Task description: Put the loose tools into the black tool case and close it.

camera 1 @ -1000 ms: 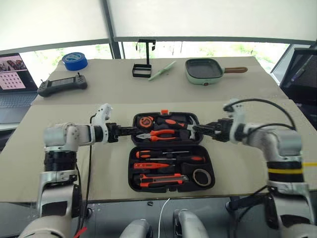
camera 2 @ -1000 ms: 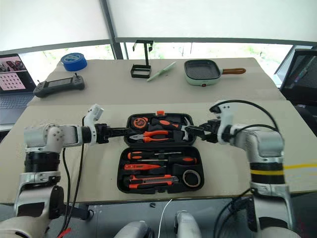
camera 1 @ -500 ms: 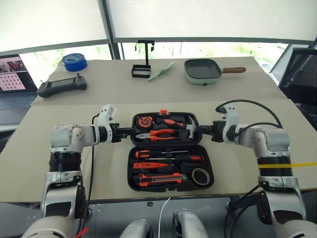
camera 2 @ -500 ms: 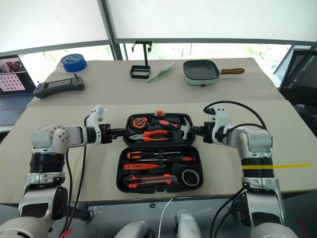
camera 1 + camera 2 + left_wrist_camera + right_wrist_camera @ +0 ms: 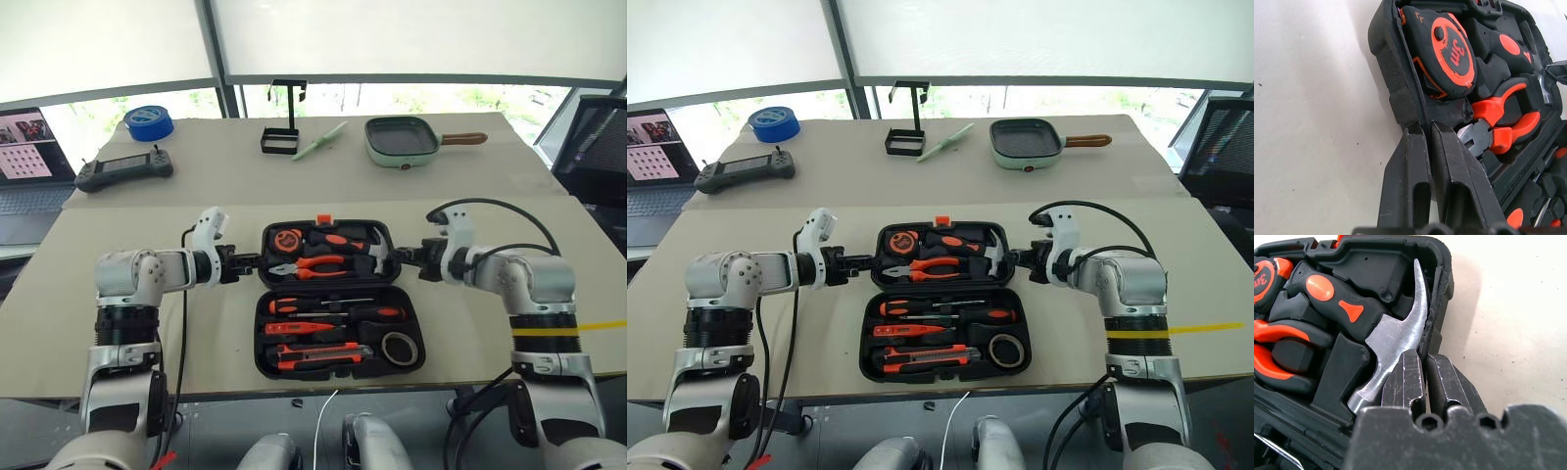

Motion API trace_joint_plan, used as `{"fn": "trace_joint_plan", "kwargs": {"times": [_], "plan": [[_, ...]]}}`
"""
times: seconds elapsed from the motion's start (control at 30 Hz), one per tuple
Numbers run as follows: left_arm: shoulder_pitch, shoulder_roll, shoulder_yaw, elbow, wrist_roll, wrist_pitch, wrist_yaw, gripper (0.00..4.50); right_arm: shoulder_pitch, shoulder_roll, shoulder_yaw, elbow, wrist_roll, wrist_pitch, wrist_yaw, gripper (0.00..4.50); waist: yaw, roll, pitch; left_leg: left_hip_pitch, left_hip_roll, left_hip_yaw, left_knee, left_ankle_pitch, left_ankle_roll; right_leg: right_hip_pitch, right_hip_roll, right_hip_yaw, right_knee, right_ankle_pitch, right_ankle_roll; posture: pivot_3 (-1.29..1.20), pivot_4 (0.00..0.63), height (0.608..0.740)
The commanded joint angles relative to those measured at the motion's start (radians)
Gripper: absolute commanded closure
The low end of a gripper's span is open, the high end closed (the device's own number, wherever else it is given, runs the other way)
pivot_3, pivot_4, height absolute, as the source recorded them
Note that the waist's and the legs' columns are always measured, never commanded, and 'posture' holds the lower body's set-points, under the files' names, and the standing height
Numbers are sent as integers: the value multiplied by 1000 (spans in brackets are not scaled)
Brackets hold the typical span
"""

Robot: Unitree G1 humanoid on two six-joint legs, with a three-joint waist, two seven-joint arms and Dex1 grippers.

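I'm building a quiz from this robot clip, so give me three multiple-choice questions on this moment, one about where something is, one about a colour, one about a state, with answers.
1. Where is the blue tape roll?
A. far left of the table, by the game controller
B. inside the tool case
C. beside the pan

2. What colour is the latch on the black tool case?
A. blue
B. orange
C. green

3. How is the case now?
A. shut and latched
B. lying open, both halves flat
C. half closed

Answers:
1 A, the roll sits at the far left, just behind the controller.
2 B, a small orange tab shows on the case's far rim.
3 B, the tools lie uncovered, while the left gripper and right gripper are shut on the far half's side rims.
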Motion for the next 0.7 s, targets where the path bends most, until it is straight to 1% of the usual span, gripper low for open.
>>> {"fn": "trace_joint_plan", "kwargs": {"times": [0.03, 0.13, 0.27, 0.37, 0.43, 0.53, 0.7], "plan": [[-5, -32, -9, -97, -7, -170, -25, 4470, -57, 31, -32, -9, -9, -89, -30, 4342, 0, 0, 0, 0, 0, 0, 0, 0, 0, 0, 0, 0, 0, 0, 0, 0, 150, 740], [-27, -68, 7, -107, 2, -277, -1, 4470, -101, 64, -63, 27, -21, -152, -67, 4342, 2, 0, 0, -2, 0, 0, 1, 0, 0, -2, 0, 0, 0, 0, 0, 0, 150, 740], [-14, -76, -38, -116, 64, -477, -33, 4470, -131, 96, -93, 70, -48, -240, -113, 4342, -1, 0, 0, -3, 0, 0, 0, 0, 0, -3, 0, 0, 1, 0, -1, 0, 150, 740], [37, -67, -87, -133, 126, -637, -61, 4470, -108, 102, -89, 57, -71, -327, -113, 4342, -3, 0, 0, -4, 0, 0, -1, 0, 0, -3, 0, -1, 3, 0, -1, 0, 150, 740], [89, -61, -117, -156, 165, -722, -72, 4470, -66, 103, -75, 24, -91, -392, -103, 4342, -5, 0, 0, -4, 0, 1, -1, 0, 0, -3, 1, -1, 2, 1, -1, 0, 150, 740], [201, -52, -173, -206, 244, -864, -71, 4470, 41, 112, -44, -41, -135, -505, -110, 4342, -4, 0, 0, -3, 0, 0, -2, 0, 0, -3, 1, -2, 1, 1, -1, 0, 150, 740], [351, -67, -198, -226, 352, -1058, 19, 4470, 239, 163, -25, -170, -211, -772, -143, 4342, 3, 1, -1, -1, 0, 0, -2, 0, 0, -2, 2, -2, -2, 0, -1, 0, 150, 740]]}}
